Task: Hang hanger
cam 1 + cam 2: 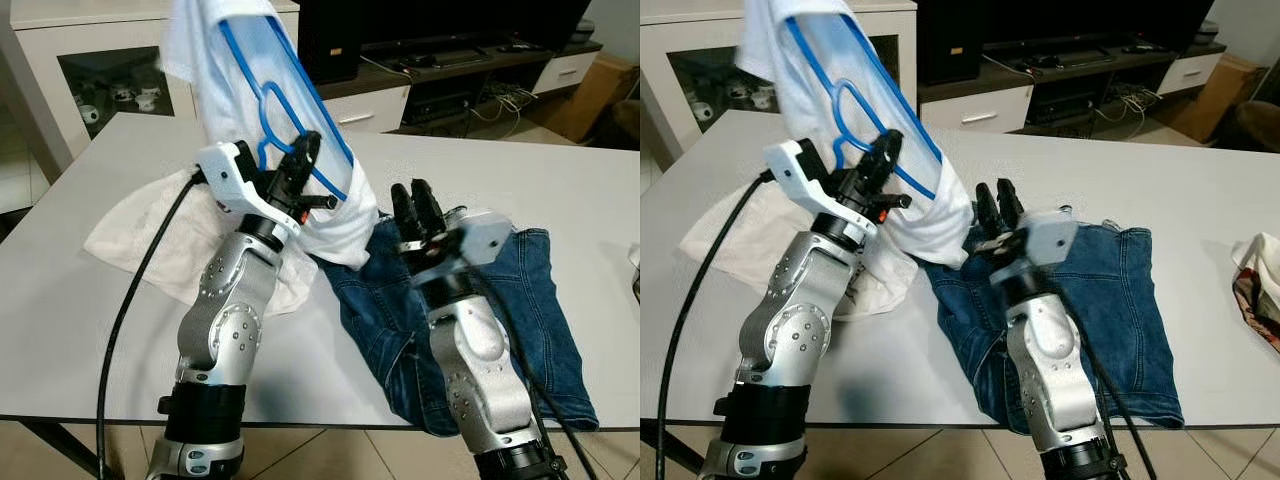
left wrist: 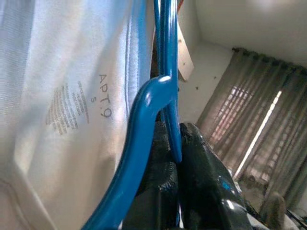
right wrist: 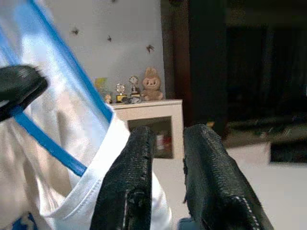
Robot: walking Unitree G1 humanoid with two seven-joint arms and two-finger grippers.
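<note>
Two grippers: left gripper point(image 1: 303, 160) clamps one hanger point(image 1: 283, 95), right gripper point(image 1: 417, 203) empty

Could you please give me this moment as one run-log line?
left claw: shut on blue hanger inside white shirt | right claw: empty, beside shirt, above jeans

white table point(image 1: 90, 330), dark tv unit point(image 1: 450, 60) behind.
</note>
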